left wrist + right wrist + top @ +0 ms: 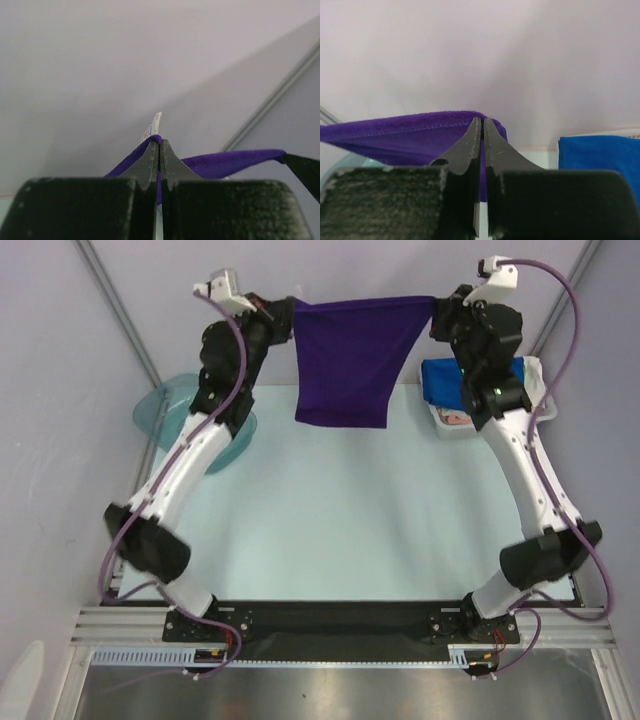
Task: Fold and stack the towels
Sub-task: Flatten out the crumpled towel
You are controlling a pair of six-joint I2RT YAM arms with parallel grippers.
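The dark purple towel point(345, 355) hangs stretched in the air over the far part of the table, held by its two top corners. My left gripper point(288, 312) is shut on its left corner; in the left wrist view the purple cloth point(225, 162) and a small white tag point(156, 122) stick out past the closed gripper point(159, 142). My right gripper point(437, 310) is shut on its right corner, seen in the right wrist view point(482, 122) with the purple towel point(400, 137) running left. A royal blue towel point(445, 380) lies folded at the far right, also in the right wrist view point(597, 155). The green towel is out of view.
A white tray point(455, 425) under the blue towel sits at the far right, with something pinkish in it. A translucent teal bowl point(160, 410) stands at the far left behind my left arm. Grey walls enclose the light table point(340, 530).
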